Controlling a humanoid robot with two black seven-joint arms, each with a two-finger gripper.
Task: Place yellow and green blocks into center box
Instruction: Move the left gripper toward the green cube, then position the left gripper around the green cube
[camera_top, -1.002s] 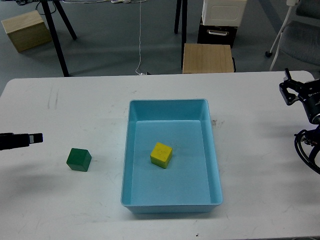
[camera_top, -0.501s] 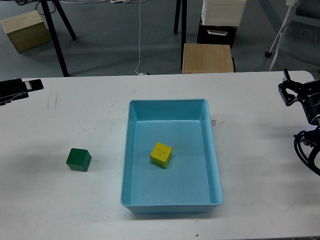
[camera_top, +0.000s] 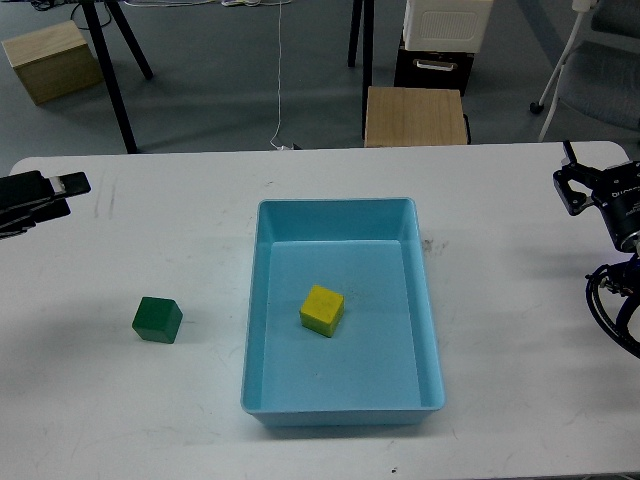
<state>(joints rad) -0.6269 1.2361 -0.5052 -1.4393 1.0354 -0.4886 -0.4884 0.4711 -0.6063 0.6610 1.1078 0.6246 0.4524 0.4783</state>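
The light blue box (camera_top: 431, 300) stands in the middle of the white table. A yellow block (camera_top: 322, 310) lies inside it on the floor, a little left of centre. A green block (camera_top: 157, 320) sits on the table left of the box, touching nothing. My left gripper (camera_top: 68, 196) is at the table's left edge, above and behind the green block. Its two fingers look slightly apart, with nothing between them. My right gripper (camera_top: 577, 187) is at the far right edge, away from the box, dark and too small to read.
Beyond the far table edge are a wooden stool (camera_top: 416, 116), a white box on a black one (camera_top: 447, 25), black stand legs (camera_top: 118, 80) and a wooden crate (camera_top: 52, 60). A chair base (camera_top: 570, 70) is at the back right.
My left gripper has risen from beside the green block to the table's far left. In the last half second it dropped slightly. The blocks, box and right arm barely moved.
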